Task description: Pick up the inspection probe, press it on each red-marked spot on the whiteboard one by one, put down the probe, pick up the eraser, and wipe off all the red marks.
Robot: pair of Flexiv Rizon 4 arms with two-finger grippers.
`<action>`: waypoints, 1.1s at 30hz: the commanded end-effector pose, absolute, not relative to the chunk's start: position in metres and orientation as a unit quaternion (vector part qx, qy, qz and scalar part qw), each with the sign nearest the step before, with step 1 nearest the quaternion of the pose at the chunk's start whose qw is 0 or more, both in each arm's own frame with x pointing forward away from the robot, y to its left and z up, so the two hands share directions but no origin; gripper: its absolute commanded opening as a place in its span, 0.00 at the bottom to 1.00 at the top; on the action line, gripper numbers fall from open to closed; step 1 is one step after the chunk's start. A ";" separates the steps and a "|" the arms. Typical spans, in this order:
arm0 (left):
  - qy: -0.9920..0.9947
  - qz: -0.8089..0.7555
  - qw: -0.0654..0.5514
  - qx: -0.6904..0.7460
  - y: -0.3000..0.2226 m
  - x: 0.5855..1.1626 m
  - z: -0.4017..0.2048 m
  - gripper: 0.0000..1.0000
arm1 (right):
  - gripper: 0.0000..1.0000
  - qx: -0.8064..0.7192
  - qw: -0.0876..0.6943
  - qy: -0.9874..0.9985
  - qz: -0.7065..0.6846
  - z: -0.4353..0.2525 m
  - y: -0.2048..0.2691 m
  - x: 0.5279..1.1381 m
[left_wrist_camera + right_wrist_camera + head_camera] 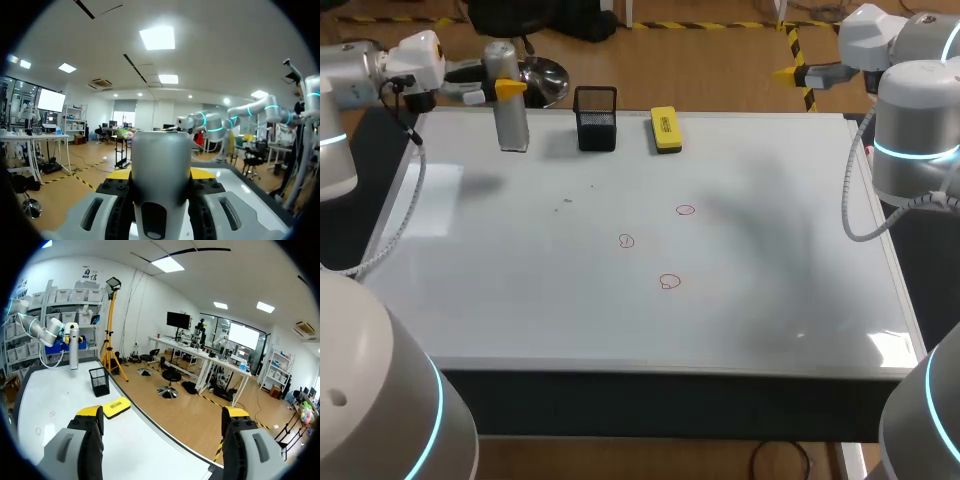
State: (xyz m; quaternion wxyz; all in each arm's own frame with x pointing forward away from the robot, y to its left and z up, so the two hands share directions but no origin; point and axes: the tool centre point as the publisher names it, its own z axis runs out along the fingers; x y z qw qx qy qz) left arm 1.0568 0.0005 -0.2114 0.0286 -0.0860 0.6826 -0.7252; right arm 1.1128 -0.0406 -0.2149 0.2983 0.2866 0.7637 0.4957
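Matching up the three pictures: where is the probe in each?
Head view: probe at the whiteboard's far left, in the left hand.
Left wrist view: close up, in that hand.
Right wrist view: far across the board, beyond the mesh holder.
Shared landmark: that holder, absent from left wrist.

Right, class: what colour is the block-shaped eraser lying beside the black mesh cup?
Yellow. The block-shaped eraser shows best in the head view.

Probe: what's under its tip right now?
Only bare whiteboard near its far edge shows around the base of the probe. The three red marks lie clear of it, toward mid-board. The patch directly beneath is covered.
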 end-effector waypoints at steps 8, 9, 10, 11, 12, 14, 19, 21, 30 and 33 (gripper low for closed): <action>0.683 -0.725 0.031 -0.087 0.000 1.055 -0.210 0.00 | 1.00 0.146 0.192 0.813 0.530 -0.224 -0.025 1.160; 0.683 -0.725 0.031 -0.087 0.000 1.055 -0.210 0.00 | 1.00 0.134 0.185 0.821 0.523 -0.226 -0.024 1.163; 0.683 -0.725 0.031 -0.087 0.000 1.055 -0.210 0.00 | 1.00 0.116 0.172 0.823 0.529 -0.226 -0.022 1.166; 0.683 -0.725 0.031 -0.087 0.000 1.055 -0.210 0.00 | 1.00 0.105 0.161 0.825 0.531 -0.227 -0.021 1.169; 0.683 -0.725 0.031 -0.087 0.000 1.055 -0.210 0.00 | 1.00 0.089 0.155 0.834 0.521 -0.229 -0.020 1.172; 0.683 -0.725 0.031 -0.087 0.000 1.055 -0.210 0.00 | 1.00 0.060 0.135 0.847 0.511 -0.231 -0.016 1.177; 0.683 -0.725 0.031 -0.087 0.000 1.055 -0.210 0.00 | 1.00 -0.027 0.092 0.877 0.471 -0.236 -0.004 1.187; 0.683 -0.725 0.031 -0.087 0.000 1.055 -0.210 0.00 | 1.00 -0.053 0.078 0.885 0.456 -0.238 0.000 1.190; 0.683 -0.725 0.031 -0.087 0.000 1.055 -0.210 0.00 | 1.00 -0.175 0.009 0.902 0.394 -0.254 0.022 1.188; 0.683 -0.725 0.031 -0.087 0.000 1.055 -0.210 0.00 | 1.00 -0.211 -0.017 0.900 0.381 -0.261 0.026 1.188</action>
